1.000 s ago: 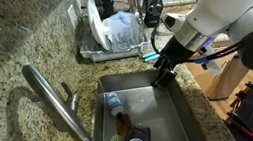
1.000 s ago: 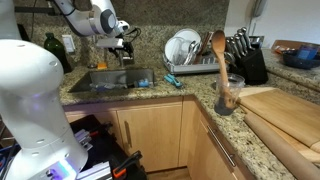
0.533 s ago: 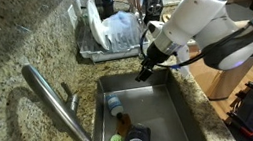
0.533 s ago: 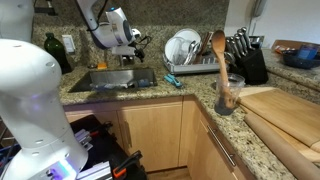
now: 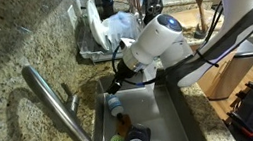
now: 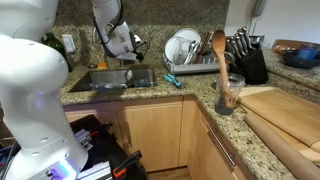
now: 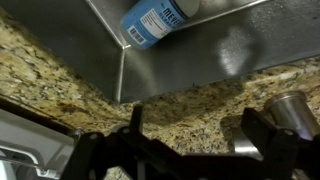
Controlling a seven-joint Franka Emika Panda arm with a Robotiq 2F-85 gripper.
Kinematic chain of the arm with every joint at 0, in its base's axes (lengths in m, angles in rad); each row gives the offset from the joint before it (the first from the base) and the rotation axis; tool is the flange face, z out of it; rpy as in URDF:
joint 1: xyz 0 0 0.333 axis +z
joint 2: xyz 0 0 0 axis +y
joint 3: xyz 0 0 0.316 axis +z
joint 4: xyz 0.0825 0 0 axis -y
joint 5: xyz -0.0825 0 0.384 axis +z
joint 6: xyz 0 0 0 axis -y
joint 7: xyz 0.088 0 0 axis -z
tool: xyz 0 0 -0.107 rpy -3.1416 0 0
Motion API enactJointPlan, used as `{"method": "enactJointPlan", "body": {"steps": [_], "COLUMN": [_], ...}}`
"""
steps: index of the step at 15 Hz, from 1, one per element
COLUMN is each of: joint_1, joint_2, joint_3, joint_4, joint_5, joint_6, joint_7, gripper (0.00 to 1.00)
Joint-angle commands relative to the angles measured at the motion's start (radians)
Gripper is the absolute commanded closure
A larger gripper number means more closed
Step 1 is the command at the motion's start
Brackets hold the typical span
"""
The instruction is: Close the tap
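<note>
The tap (image 5: 59,109) is a slender brushed-steel spout that slants over the sink's left side, with a thin lever handle (image 5: 67,92) beside it. In an exterior view my gripper (image 5: 119,81) hangs over the sink's (image 5: 169,110) back left corner, to the right of the lever and apart from it. In the wrist view the gripper (image 7: 200,135) is open and empty, with granite counter between its two dark fingers. A round steel part (image 7: 288,110) shows at the right edge; I cannot tell if it belongs to the tap. In an exterior view the arm (image 6: 120,38) hides the tap.
A blue-labelled bottle (image 7: 160,20) and other items lie in the sink (image 6: 112,78). A dish rack (image 5: 109,35) with plates stands behind the sink. A knife block (image 6: 245,55), a utensil jar (image 6: 228,95) and a cutting board (image 6: 280,110) stand along the counter.
The arm has swung left across the sink, carrying the gripper from the sink's right rim to its back left corner, closer to the tap's lever.
</note>
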Motion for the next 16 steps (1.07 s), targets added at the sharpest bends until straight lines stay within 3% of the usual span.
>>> {"method": "enactJointPlan", "body": {"steps": [1,5,8,11,12,16], "joint_1": [-0.005,0.17,0.274,0.313,0.291,0.319], "joint_2": [-0.01,0.184,0.312,0.44,0.341,0.438], "joint_3": [0.0,-0.21,-0.313,-0.351,-0.309,-0.355], "joint_4": [-0.005,0.236,0.409,0.574,0.444,0.56], "joint_5": [0.0,-0.003,0.067,0.18,0.142,0.197], "joint_6": [0.0,0.114,0.227,0.259,0.232,0.277], "joint_7": [0.0,0.087,0.114,0.124,0.101,0.114], "gripper": [0.0,0.0,0.0,0.0,0.0,0.0]}}
